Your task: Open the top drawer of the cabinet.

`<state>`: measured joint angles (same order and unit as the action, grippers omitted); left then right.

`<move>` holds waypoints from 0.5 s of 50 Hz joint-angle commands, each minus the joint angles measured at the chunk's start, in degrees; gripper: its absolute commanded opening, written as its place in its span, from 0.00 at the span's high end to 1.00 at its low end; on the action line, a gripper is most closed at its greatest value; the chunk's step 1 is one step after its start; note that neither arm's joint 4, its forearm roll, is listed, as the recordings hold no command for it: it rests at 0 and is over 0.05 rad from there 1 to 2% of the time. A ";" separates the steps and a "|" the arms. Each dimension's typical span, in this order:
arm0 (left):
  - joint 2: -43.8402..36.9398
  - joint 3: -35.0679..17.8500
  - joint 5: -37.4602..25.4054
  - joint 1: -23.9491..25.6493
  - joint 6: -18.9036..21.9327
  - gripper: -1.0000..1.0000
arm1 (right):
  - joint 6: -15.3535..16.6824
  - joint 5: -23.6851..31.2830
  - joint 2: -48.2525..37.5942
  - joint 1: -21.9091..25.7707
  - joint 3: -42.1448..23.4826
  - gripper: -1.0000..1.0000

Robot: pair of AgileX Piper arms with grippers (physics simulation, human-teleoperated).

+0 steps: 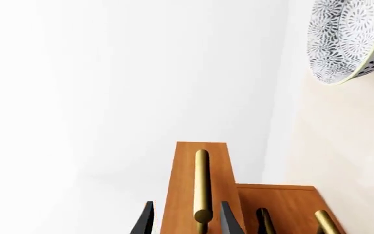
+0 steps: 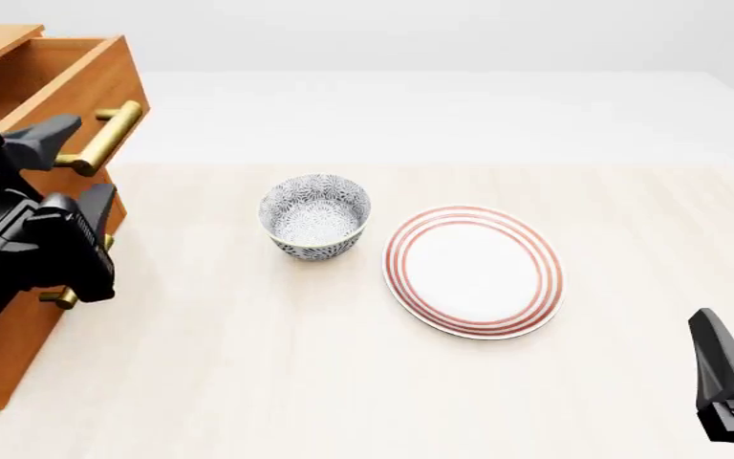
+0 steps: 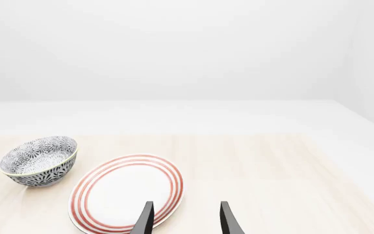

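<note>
The orange-brown cabinet [image 2: 10, 359] stands at the table's left edge. Its top drawer [image 2: 80, 81] stands pulled out past the two drawers below, with its brass bar handle [image 2: 106, 134] on the front. My left gripper [image 2: 68, 134] is at that handle. In the left wrist view the top drawer [image 1: 180, 185] juts forward. The left gripper [image 1: 185, 204] is open, one finger on each side of the handle [image 1: 202, 185] with gaps showing. My right gripper [image 2: 724, 373] is open and empty at the front right, far from the cabinet; it also shows in the right wrist view [image 3: 185, 209].
A patterned black-and-white bowl [image 2: 316, 215] sits in the middle of the table, and a white plate with red rings [image 2: 473, 271] lies just right of it. The lower drawers [image 1: 284, 204] stay shut. The bowl [image 3: 39, 161] and plate [image 3: 125, 195] lie ahead of the right gripper.
</note>
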<state>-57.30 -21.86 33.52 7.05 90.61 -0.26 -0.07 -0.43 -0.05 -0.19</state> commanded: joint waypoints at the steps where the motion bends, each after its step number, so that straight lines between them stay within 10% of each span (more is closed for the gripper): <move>1: 0.74 0.13 0.10 0.54 -0.02 0.00 | -0.01 0.00 0.00 -0.01 0.00 0.00; 25: 0.74 0.13 0.10 0.54 -0.02 0.00 | -0.01 0.00 0.00 0.00 0.00 0.00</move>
<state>-56.62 -21.74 33.61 7.55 90.59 -0.26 -0.07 -0.43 -0.04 -0.19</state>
